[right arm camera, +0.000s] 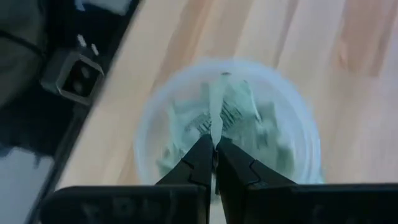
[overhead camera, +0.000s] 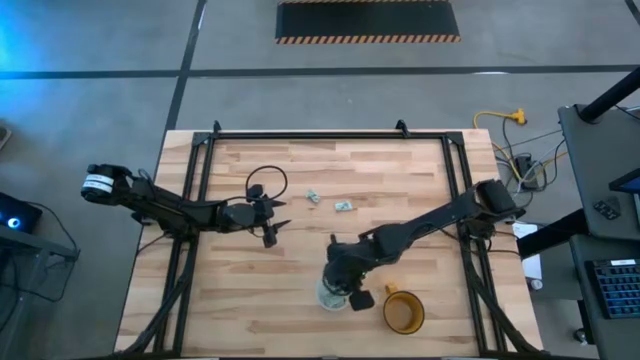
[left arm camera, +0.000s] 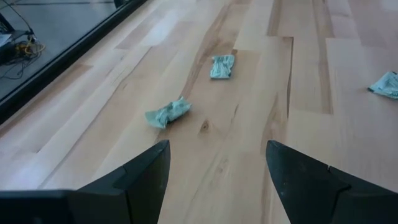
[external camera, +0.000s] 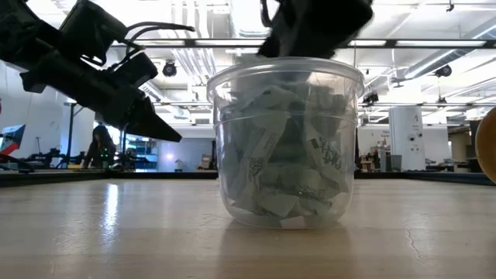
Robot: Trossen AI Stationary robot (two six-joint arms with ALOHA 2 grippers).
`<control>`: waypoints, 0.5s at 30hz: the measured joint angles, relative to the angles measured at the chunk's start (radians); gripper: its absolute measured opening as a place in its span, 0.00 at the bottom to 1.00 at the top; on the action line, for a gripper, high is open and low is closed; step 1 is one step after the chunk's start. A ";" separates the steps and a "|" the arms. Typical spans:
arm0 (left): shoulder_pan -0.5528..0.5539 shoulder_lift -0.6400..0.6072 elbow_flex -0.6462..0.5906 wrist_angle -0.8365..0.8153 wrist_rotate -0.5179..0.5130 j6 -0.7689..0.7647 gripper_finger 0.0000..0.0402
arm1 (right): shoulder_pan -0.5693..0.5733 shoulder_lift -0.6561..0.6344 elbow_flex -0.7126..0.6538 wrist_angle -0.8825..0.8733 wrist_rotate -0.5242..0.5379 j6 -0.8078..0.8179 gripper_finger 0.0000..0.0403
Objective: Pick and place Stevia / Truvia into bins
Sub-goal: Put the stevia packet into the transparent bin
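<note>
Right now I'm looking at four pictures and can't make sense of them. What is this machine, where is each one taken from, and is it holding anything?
Two robot arms work at a wooden table. One picture looks down from above, one looks level across the table, and two come from cameras on the arms' wrists. The right gripper, shut on a sachet, is above the clear cup, already full of sachets. The left gripper is open and empty, facing loose sachets on the wood. An orange mug stands beside the cup.
</note>
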 joint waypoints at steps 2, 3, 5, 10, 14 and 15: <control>0.000 0.000 -0.003 0.000 0.000 0.001 0.62 | 0.000 0.032 0.032 -0.032 -0.001 0.003 0.02; 0.000 0.000 -0.004 0.000 0.000 0.001 0.62 | 0.000 0.047 0.044 -0.040 -0.001 0.004 0.02; 0.000 0.000 -0.003 -0.005 0.000 0.002 0.62 | 0.002 0.079 0.069 -0.094 -0.001 0.007 0.02; 0.000 0.000 -0.004 -0.008 0.000 0.002 0.62 | 0.002 0.153 0.146 -0.164 -0.005 0.010 0.02; 0.000 0.000 -0.004 -0.012 -0.001 0.004 0.62 | 0.002 0.168 0.166 -0.184 -0.005 0.013 0.02; 0.000 0.000 -0.005 -0.010 -0.001 0.004 0.62 | 0.002 0.165 0.166 -0.184 -0.004 0.013 0.02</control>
